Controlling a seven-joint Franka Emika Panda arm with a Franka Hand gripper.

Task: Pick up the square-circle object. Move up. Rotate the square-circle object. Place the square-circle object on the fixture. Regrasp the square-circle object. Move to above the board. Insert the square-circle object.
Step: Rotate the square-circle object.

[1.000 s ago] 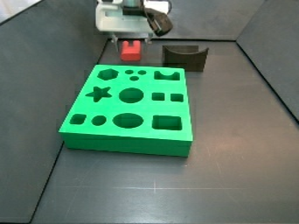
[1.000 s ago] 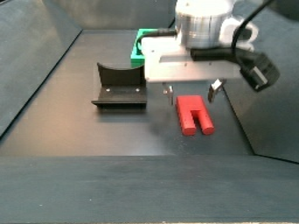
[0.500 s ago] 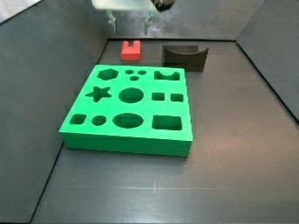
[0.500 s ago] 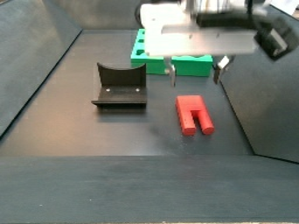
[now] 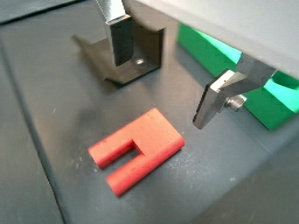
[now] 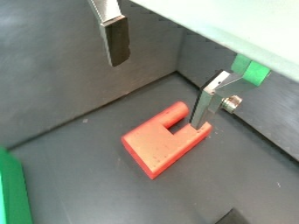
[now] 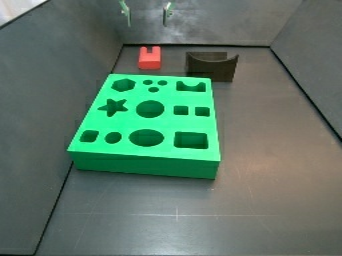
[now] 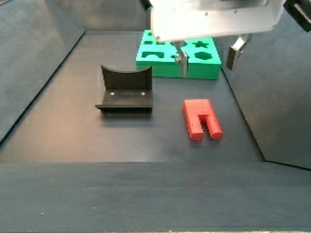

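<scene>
Gripper (image 8: 208, 58) hangs high above the floor, its two fingers (image 5: 117, 33) spread wide with nothing between them and touching nothing. The red block (image 8: 202, 119) lies flat on the dark floor below, apart from both fingers. The fixture (image 8: 124, 89) stands near the block, and the green board (image 7: 150, 122) lies beyond it.

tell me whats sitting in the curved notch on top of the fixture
Nothing: the fixture's notch shows bare in a side view. The square-circle object lies flat on the floor beside it, and the open gripper hangs above, holding nothing.
</scene>
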